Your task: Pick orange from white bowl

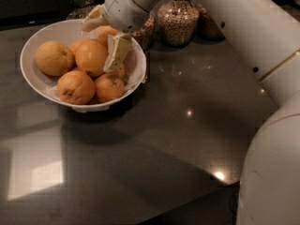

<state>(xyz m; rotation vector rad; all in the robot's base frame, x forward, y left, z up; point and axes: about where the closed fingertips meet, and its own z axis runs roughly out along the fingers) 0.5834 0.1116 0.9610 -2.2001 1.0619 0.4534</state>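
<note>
Orange [106,32] in white bowl [50,32], under end effector [97,48]

Grain jar [177,18] on dark countertop [178,125]

Dark grey polished countertop [178,125], glossy. Reflects pale rectangular light patches [35,172] at lower left and small lamp glints [218,175] near the right edge. Glass jar of grains [177,18] at the back, dark behind. Gripper [105,36] over the counter's far-left part.
</note>
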